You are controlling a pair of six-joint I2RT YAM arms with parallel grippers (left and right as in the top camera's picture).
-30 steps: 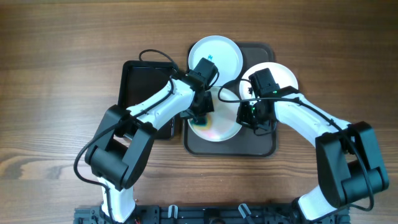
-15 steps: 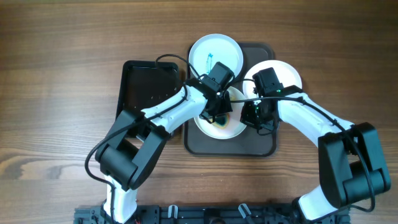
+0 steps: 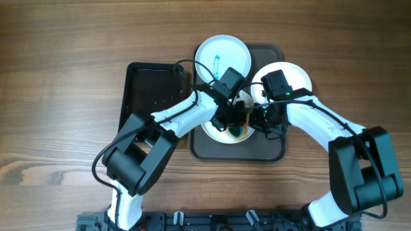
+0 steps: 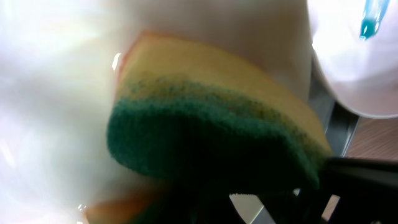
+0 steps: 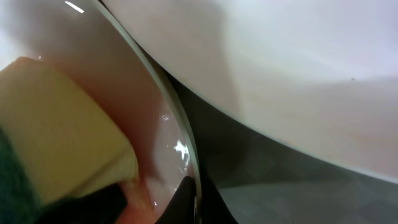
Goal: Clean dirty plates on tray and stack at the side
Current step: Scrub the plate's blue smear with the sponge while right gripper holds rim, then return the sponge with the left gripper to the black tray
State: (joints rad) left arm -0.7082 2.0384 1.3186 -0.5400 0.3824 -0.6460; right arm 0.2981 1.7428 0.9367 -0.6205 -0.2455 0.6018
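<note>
Clamping a yellow-green sponge (image 4: 211, 118), the left gripper (image 3: 236, 119) presses it on a glossy white plate (image 3: 211, 132). Right gripper (image 3: 262, 120) sits at the rim; grip unclear.

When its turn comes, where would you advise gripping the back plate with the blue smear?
Probably pinch the back plate by its far rim, coming from beyond the tray: it lies flat and shallow, so only the thin rim offers a hold, and that edge is clear of both arms.

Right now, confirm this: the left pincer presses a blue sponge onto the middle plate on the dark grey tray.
Wrong colour: the sponge is yellow and green, per the left wrist view. The left pincer does press it onto the middle plate on the dark grey tray.
</note>
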